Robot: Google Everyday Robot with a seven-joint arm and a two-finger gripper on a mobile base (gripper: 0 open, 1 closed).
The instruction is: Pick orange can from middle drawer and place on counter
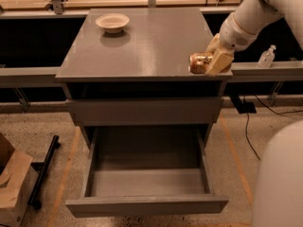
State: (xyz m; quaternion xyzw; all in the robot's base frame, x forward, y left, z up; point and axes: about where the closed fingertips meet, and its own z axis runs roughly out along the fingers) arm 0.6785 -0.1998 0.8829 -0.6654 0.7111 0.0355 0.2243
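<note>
The end effector (210, 63) pinches the orange can (199, 63) between its tan fingers (220, 60), at the front right corner of the bench (151, 51); whether the can touches the surface I cannot tell. The middle drawer (147, 205) stands pulled out below. A pale bowl (112, 21) sits on the bench's rear left, well apart from the can.

No text, brand, number or sign can be read anywhere. The orange can (199, 63) carries only mottled brownish print with no legible letters, and it is clasped in the gripper (209, 63) over the front right corner of the counter (142, 46). The small clear bottle (267, 56) on the ledge to the right and the cardboard box (12, 183) on the floor show no legible markings either.
</note>
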